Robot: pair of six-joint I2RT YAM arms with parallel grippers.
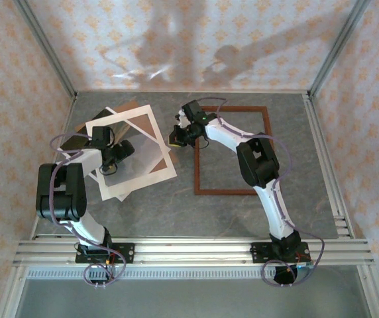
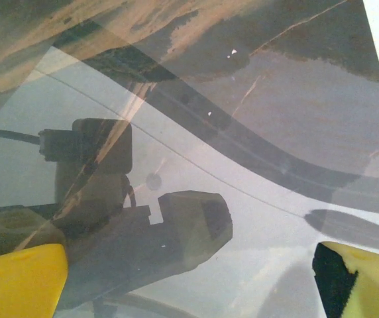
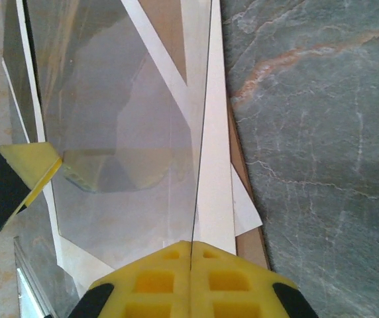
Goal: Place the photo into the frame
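Two pincers work one pile [image 1: 136, 182]: the right pincer [image 3: 191, 248] is shut on nothing at a clear sheet's edge. The photo [image 1: 78, 142] seems to lie beside the spread left pincer [image 2: 189, 285]. The frame [image 1: 198, 169] lies just right of the right pincer.

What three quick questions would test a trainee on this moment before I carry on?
1. True or false: bare table shows through the frame.
2. The left gripper is: A) open, B) shut on a sheet, C) gripping the moulding.
3. What is the right gripper pinching?
Key: 1 true; 2 A; 3 nothing.
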